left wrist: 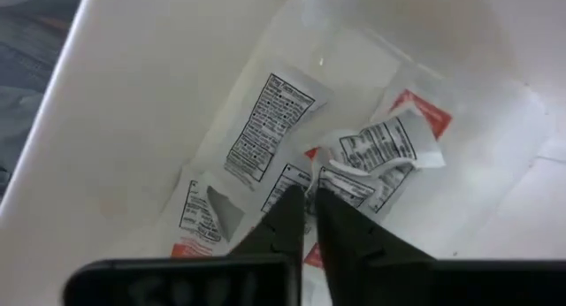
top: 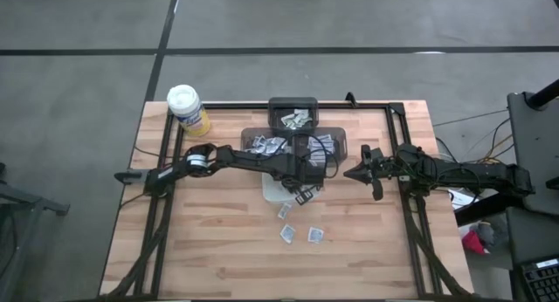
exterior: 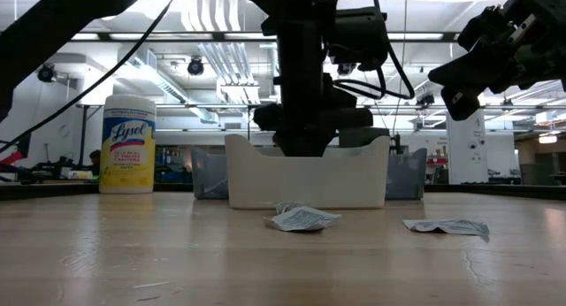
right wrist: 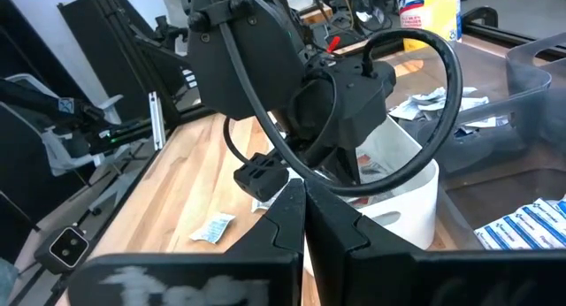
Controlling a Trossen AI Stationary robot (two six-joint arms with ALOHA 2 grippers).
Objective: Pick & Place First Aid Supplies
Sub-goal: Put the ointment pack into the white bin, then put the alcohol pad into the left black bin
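Fingertips of my left gripper (left wrist: 307,200) sat nearly together, only a thin slit between them, down inside the white rectangular plastic dish (left wrist: 133,103); I could not tell whether a packet edge was pinched there or had just come free. Right below the tips lay the first aid supplies (left wrist: 270,125): small flat paper-and-foil packets, white with black print and red corners, heaped loosely on the dish floor, several overlapping and one curled up at a corner. I judged them near weightless, limp and slick, apt to slide off one another or cling to a finger, so a raised corner or free edge seemed the best spot to nip, not the flat face. Just outside the dish, nearer me on the pale wooden table (top: 218,258), three more packets (top: 300,236) lay scattered, apart from each other. Beyond the dish stood grey translucent bins (top: 293,117) with more packets in them. Well off to the gripper's side my right gripper (top: 360,172) hung above the table with its fingers pressed together, holding nothing. Farthest off, at the table's back corner, stood a yellow canister of wipes with a white lid (top: 187,107).
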